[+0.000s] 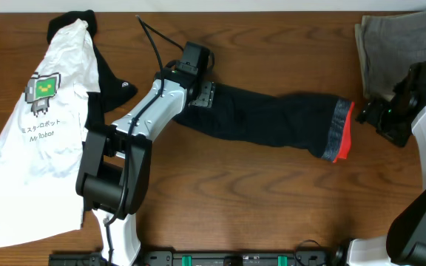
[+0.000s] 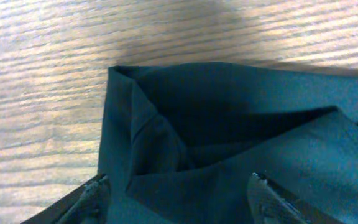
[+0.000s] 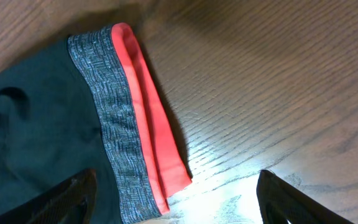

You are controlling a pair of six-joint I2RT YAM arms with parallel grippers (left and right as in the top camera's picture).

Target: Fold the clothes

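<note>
The black trousers (image 1: 272, 118) lie in a long folded band across the middle of the table, with the grey waistband (image 1: 339, 129) and its coral red edge at the right end. My left gripper (image 1: 202, 96) is open over the leg end at the left; in the left wrist view its fingers (image 2: 179, 193) straddle the folded black cloth (image 2: 229, 137). My right gripper (image 1: 372, 114) is open just right of the waistband; in the right wrist view its fingers (image 3: 173, 193) hang above the waistband corner (image 3: 123, 149) and bare wood.
A white T-shirt with a green robot print (image 1: 39, 125) lies at the left with a black garment (image 1: 113, 81) beside it. Grey-olive folded trousers (image 1: 394, 44) lie at the back right corner. The table is dark wood (image 1: 272, 199).
</note>
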